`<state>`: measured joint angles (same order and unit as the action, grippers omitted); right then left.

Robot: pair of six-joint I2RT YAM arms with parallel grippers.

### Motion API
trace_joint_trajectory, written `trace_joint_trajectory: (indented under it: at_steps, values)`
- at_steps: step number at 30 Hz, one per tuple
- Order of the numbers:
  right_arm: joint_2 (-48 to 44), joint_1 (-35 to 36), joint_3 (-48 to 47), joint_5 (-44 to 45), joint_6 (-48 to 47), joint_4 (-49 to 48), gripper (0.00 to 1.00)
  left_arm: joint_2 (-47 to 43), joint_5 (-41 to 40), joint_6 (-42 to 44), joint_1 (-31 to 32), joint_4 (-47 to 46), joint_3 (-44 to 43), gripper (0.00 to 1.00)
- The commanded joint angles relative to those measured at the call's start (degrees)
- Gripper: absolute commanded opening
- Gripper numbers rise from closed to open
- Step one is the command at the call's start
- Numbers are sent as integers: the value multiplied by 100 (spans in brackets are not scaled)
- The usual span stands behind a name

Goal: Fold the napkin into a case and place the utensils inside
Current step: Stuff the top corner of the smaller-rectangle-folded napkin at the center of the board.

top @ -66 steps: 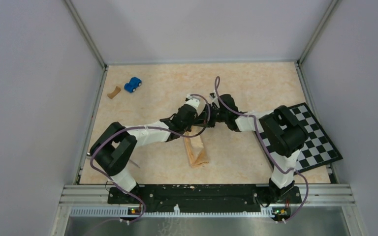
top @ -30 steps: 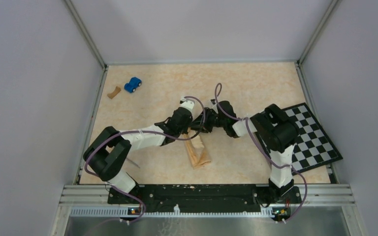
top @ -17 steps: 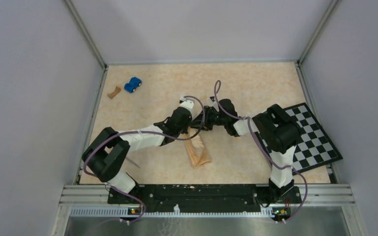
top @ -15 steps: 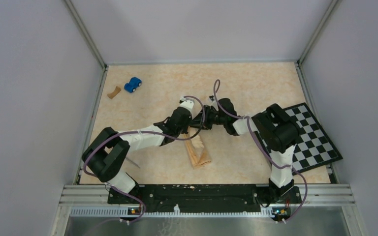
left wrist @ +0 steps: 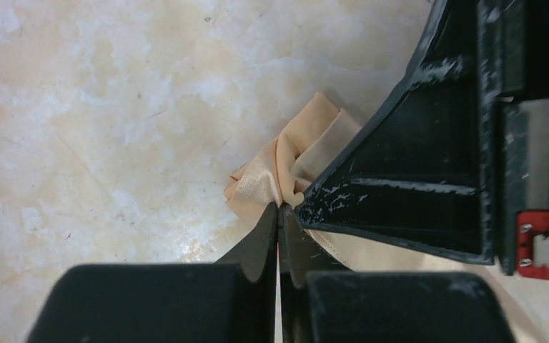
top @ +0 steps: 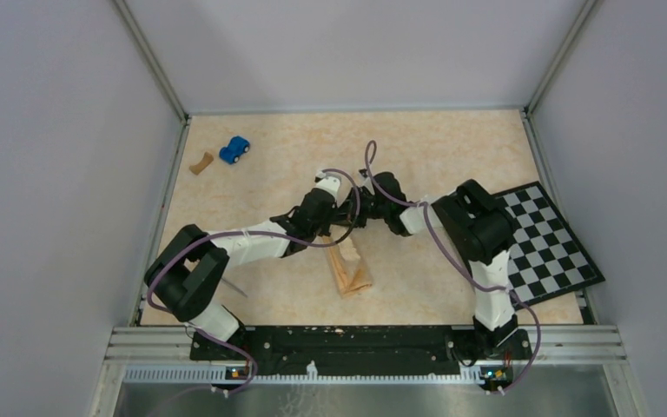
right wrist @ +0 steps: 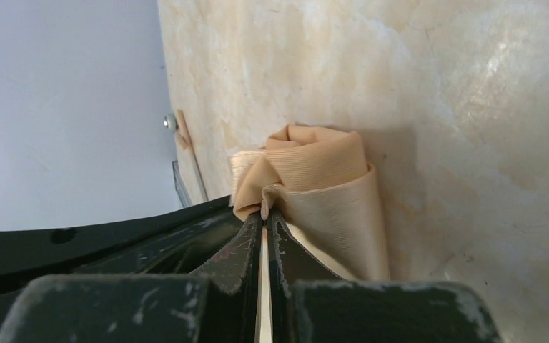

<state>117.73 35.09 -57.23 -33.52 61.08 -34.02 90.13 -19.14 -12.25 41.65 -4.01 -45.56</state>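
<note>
On the table [top: 452, 156] the napkin [top: 348, 268] lies near the middle as a narrow folded strip, its far end bunched up. The left gripper [left wrist: 279, 211] and right gripper [right wrist: 264, 213] each have jaws pressed together, pinching that bunched end from opposite sides. To fold well, I judge they should move together, holding the fabric taut and level so the layers line up and neither pinch slips.

Right tool [right wrist: 264, 214] pinched tight on bunched napkin [right wrist: 325, 168] edge; cloth lying on marbled table [right wrist: 472, 93].
</note>
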Motion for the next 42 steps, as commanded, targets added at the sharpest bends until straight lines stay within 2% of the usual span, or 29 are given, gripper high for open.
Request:
trace_joint_trajectory:
  at_steps: [1, 5, 8, 13, 17, 21, 23, 29, 36, 42]
  values:
    - [243, 232, -126, 154, -47, -169, 0, -256, 112, -155, 36, -448, -27, 0]
    - [585, 259, -524, 164, -167, -89, 0, -185, 240, -255, 39, -482, -24, 0]
    - [709, 242, -820, -12, -234, 71, 7, -149, 156, -348, 24, -480, 34, 0]
    - [-186, 87, -120, -147, -451, 175, 24, -255, 43, -351, -26, -460, 198, 0]
    - [-625, -57, 335, -341, -550, 113, 32, -319, 54, -331, -50, -452, 255, 0]
    - [-764, -95, 465, -359, -638, 114, 34, -358, 63, -337, -53, -443, 274, 0]
    - [-735, -100, 459, -338, -626, 70, 34, -378, 106, -356, -60, -445, 271, 0]
    - [-312, -99, 88, -327, -460, -111, 18, -395, 119, -331, -55, -392, 243, 0]
    - [160, -13, -414, -254, -453, 44, 16, -421, 206, -314, -60, -424, 245, 0]
    - [739, 208, -901, 179, -274, 11, 9, -311, 346, -382, -59, -475, 192, 0]
